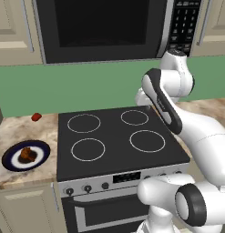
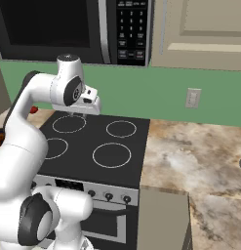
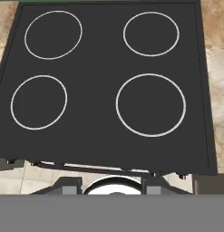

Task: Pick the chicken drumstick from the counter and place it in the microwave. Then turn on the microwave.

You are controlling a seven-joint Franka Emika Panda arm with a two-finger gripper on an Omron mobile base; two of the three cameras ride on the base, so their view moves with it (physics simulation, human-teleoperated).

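Observation:
The chicken drumstick [image 1: 26, 154], a small reddish-brown lump, lies on a dark blue plate [image 1: 9, 160] on the counter [image 1: 23, 132] left of the stove. The microwave [image 1: 104, 27] hangs above the stove, with its keypad [image 1: 183, 25] on the right. My gripper [image 3: 111, 186] hovers over the black cooktop [image 3: 99, 113] and points straight down, well to the right of the drumstick. Its fingertips [image 3: 68, 185] stand apart with nothing between them. In the right base view the gripper [image 2: 77, 115] hangs above the back left burner ring.
A small bright red object [image 1: 36, 117] sits on the counter behind the plate, near the green wall. The oven front with knobs [image 1: 86, 187] is below the cooktop. More marbled counter [image 2: 190, 156] stretches right of the stove, and a wall outlet [image 2: 192, 98] is above it.

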